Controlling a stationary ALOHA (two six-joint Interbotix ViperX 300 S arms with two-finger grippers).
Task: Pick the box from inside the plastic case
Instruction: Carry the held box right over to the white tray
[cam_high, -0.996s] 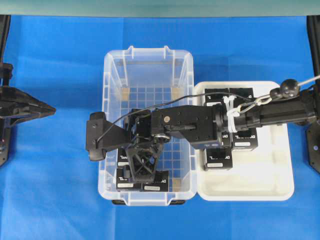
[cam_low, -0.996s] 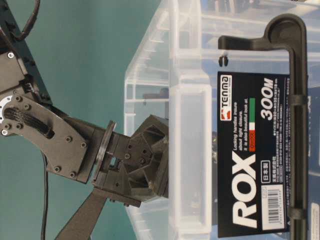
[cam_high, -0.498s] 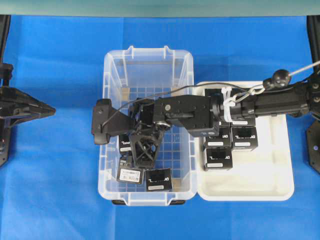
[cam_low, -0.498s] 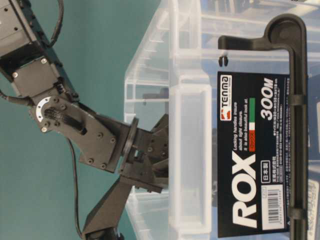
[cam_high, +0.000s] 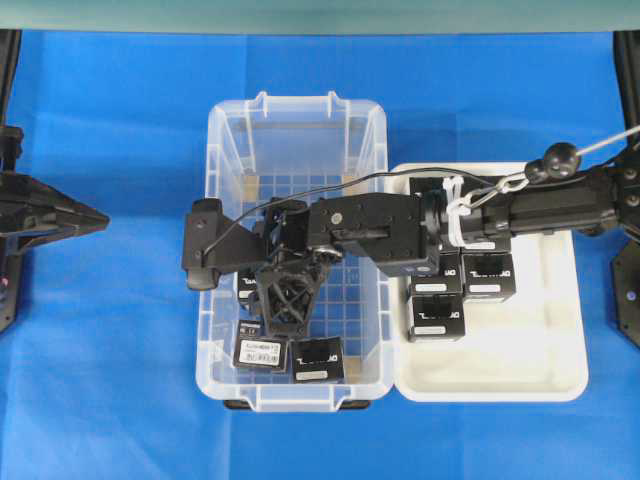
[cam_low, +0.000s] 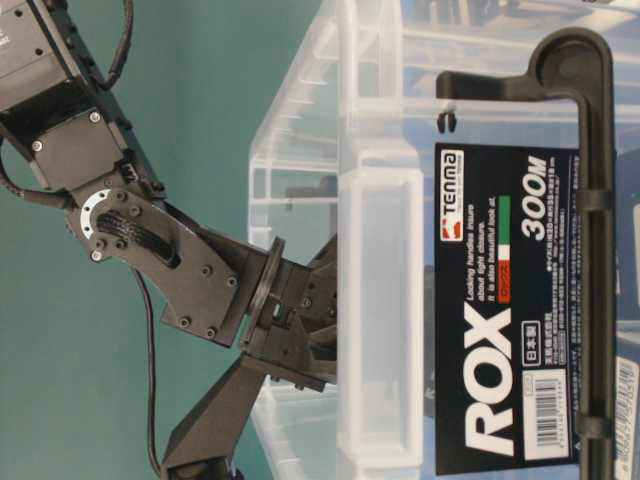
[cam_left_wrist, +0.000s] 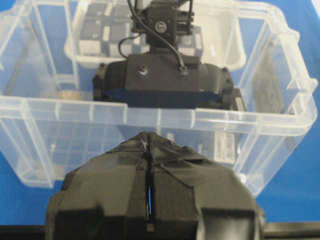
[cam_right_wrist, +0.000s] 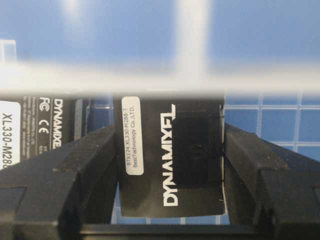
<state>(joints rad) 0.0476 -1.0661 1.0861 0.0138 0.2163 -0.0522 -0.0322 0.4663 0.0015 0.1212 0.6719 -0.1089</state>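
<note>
Black with white lettering, the box (cam_right_wrist: 170, 155) sits between the two fingers (cam_right_wrist: 80, 175) of the right gripper (cam_high: 288, 312), inside the plastic case (cam_high: 225, 130). In the right wrist view the fingers flank both of its sides and look pressed against them, so the gripper appears closed on the box, though full contact cannot be confirmed. The box is nearly cubic, with no clear long axis; its white brand lettering runs lengthwise along the fingers, and a small white label (cam_right_wrist: 132, 135) lies beside the lettering on the same face.

The box stands in the near-left part of the case, over the grid-patterned bottom, with another black box (cam_right_wrist: 50, 125) just in front of it. From overhead, two boxes (cam_high: 318, 358) lie near the front wall of the case, close to the gripper. The right arm (cam_high: 520, 208) reaches across a white tray (cam_high: 560, 370) that holds several black boxes (cam_high: 437, 315).

The left gripper (cam_left_wrist: 149, 192) rests outside the case, over the blue cloth (cam_high: 110, 380), its taped fingers pressed together with only a thin slit between them.
</note>
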